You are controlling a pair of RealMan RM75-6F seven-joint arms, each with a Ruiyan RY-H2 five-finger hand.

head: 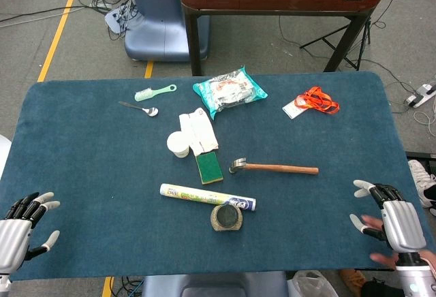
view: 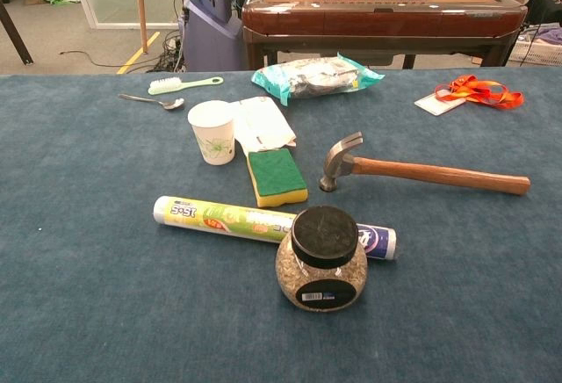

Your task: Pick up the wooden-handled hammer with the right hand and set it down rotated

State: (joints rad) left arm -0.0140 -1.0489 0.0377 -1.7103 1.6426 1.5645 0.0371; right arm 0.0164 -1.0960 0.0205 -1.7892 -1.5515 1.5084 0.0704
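Hammer [head: 272, 167] crosswise, head leftward

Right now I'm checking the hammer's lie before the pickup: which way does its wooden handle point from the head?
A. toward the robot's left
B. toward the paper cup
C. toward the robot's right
C: the hammer has its metal head left, handle running right, toward the right robot hand.

On the blue table [head: 82, 174] a black-lidded jar [view: 321, 260] is seen touching a long printed roll [view: 228, 218]. A green sponge [view: 276, 176], paper cup [view: 212, 132], spoon [view: 153, 100], green brush [view: 184, 84], plastic packet [view: 314, 75] and orange lanyard [view: 474, 91] are laid farther back.
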